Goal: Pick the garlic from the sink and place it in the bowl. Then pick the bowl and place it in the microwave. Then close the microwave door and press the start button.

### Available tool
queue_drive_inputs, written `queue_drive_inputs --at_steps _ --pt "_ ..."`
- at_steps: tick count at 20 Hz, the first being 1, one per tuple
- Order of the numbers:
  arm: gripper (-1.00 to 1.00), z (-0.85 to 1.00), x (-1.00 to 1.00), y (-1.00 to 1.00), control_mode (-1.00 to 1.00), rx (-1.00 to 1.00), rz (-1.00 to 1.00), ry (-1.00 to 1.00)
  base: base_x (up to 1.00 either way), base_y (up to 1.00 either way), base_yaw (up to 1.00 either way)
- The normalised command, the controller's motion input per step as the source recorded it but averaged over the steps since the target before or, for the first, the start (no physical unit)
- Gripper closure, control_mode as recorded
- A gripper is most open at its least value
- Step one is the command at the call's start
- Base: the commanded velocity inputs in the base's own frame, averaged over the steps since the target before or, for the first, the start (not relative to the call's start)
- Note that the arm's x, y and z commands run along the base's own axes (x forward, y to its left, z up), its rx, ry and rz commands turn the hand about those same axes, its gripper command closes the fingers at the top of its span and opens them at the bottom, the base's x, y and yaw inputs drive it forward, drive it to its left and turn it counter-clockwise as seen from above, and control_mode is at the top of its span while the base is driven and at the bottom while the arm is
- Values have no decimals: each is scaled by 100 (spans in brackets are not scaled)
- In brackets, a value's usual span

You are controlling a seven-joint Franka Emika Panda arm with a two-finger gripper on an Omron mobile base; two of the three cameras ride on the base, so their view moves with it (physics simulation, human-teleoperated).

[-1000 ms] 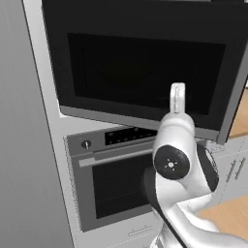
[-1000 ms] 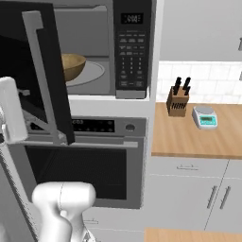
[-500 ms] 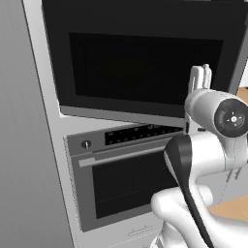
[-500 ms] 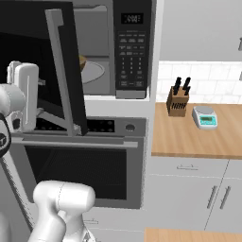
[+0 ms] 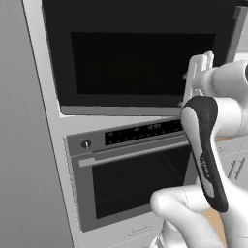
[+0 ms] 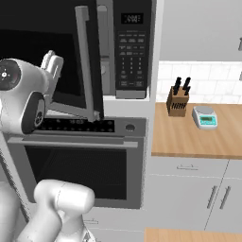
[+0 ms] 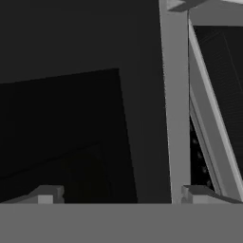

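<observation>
The microwave door [image 6: 52,61] hung nearly shut, its dark window wide across the front of the microwave [image 6: 133,47]. The gripper [image 7: 121,194] was up against the door's outer face, jaws spread wide and empty, one fingertip [image 7: 197,193] just beside the grey trim along the door's bottom edge. Right of the door sat the keypad [image 6: 131,59]. Below the door, the oven [image 6: 75,165]; further right, a knife block [image 6: 178,98] and scale [image 6: 204,117] on the tabletop [image 6: 198,137].

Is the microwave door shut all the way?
No. The microwave door stands partly open; its handle sticks out ahead of the keypad.
</observation>
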Motion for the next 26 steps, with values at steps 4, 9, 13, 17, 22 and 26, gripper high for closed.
queue_drive_inputs --at_steps 4,9,13,17,22,26 --pt "-100 0 70 0 -100 25 17 11 0 0 0" --pt "-100 -1 67 0 -100 21 11 8 0 0 0" --pt "-100 -8 38 0 -100 11 8 5 0 0 0" --pt "-100 -17 2 1 -100 6 8 0 0 0 0" --pt "-100 -41 2 9 -100 3 4 1 0 0 0" --pt "-100 -40 48 18 -100 6 5 10 0 0 0"
